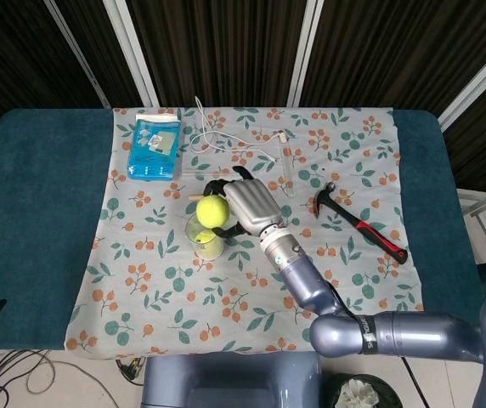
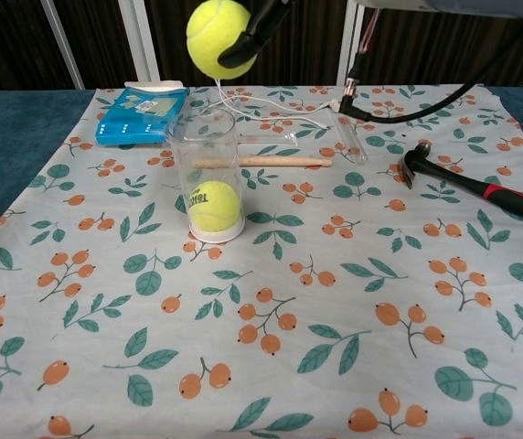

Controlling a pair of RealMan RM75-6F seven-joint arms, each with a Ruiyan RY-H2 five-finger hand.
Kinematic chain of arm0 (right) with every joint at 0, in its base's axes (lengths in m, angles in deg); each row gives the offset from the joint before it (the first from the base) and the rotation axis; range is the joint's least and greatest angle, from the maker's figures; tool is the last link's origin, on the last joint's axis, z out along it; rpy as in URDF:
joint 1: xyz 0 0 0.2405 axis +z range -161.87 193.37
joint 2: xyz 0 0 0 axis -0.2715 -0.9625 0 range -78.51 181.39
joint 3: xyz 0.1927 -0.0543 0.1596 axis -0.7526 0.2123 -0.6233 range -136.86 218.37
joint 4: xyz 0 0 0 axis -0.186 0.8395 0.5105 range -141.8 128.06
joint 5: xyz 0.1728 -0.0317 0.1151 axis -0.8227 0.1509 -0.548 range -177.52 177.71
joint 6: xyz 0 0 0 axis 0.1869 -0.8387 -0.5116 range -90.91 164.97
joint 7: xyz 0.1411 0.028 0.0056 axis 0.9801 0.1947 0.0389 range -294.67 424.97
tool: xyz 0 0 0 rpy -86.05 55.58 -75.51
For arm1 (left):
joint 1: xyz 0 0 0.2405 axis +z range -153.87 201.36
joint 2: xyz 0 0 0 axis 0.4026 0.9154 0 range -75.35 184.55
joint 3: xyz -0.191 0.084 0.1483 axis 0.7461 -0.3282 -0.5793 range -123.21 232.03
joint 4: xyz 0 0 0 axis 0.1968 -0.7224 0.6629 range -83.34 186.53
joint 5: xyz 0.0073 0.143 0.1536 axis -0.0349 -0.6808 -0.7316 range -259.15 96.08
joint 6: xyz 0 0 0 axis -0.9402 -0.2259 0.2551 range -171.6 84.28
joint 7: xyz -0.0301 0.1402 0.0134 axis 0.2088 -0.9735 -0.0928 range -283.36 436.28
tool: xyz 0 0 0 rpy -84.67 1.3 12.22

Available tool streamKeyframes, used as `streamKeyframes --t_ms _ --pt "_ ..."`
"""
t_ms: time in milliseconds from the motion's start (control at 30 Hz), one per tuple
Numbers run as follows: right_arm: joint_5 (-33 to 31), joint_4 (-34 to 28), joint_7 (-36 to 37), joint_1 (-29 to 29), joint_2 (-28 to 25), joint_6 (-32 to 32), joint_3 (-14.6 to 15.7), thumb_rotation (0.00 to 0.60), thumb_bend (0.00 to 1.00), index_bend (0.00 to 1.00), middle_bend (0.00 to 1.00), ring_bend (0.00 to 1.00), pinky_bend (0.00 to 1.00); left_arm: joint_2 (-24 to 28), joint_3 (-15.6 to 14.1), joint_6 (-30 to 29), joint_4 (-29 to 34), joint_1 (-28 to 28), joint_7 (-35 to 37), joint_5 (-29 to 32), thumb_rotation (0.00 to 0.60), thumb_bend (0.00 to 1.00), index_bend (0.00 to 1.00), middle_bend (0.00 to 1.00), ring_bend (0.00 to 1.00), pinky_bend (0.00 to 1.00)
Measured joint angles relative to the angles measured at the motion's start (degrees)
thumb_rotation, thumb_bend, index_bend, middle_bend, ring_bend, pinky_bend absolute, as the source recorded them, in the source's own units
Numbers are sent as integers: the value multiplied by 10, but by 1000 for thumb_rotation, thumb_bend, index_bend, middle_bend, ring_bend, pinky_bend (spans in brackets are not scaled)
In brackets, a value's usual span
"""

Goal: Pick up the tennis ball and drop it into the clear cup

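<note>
Dark slatted panels stand behind the worktop [image 1: 39, 212], which is blue and carries a floral cloth [image 2: 335, 320]. Above the clear cup [image 2: 208, 174] hangs the tennis ball [image 2: 218, 37], held in the curled fingers of the right hand [image 1: 247, 204]; the left hand just shows at the left edge of the head view. Inside the cup a second tennis ball [image 2: 213, 205] already lies on the bottom.

I judge the carrying is nearly finished and the release is the step in hand. From the chest view the held ball looks about over the cup mouth, perhaps a little to the right. To do it well, the hand should centre the ball over the rim and come lower before opening, because the cup is light and may tip.

Just behind the cup lies a wooden stick [image 2: 261, 162], further back a white cable [image 2: 271, 119] and a blue packet [image 2: 143, 114]. A hammer [image 2: 481, 187] lies well apart on the right. Open cloth in front gives room for retreat.
</note>
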Motion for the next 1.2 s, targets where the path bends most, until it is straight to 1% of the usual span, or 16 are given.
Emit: streamKeyframes --t_ms 200,400,500,667,867,1033,1200 --pt "9 21 4 19 42 -15 7 600 468 633 418 393 65 2 2 2 -1 0 3 4 600 22 141 0 0 0" --pt "3 33 1 28 56 -20 15 600 469 514 310 292 21 4 2 1 0 0 9 3 600 22 139 0 0 0" --pt "-8 36 -3 31 56 -16 18 600 469 470 274 262 10 5 2 0 0 1 11 4 600 22 134 0 0 0" --pt "-27 40 -11 36 53 -7 22 600 466 365 165 187 0 7 3 -3 0 3 15 4 600 22 134 0 0 0" --pt "-57 33 -35 45 42 -1 31 600 397 257 84 123 0 13 6 -6 3 7 23 11 600 22 137 0 0 0" --pt "-90 23 -46 54 30 2 32 600 392 183 62 113 0 15 6 -5 3 7 25 11 600 22 138 0 0 0" --pt "-106 14 -51 56 16 -18 31 600 391 177 61 113 0 15 6 -7 4 8 25 11 600 22 138 0 0 0"
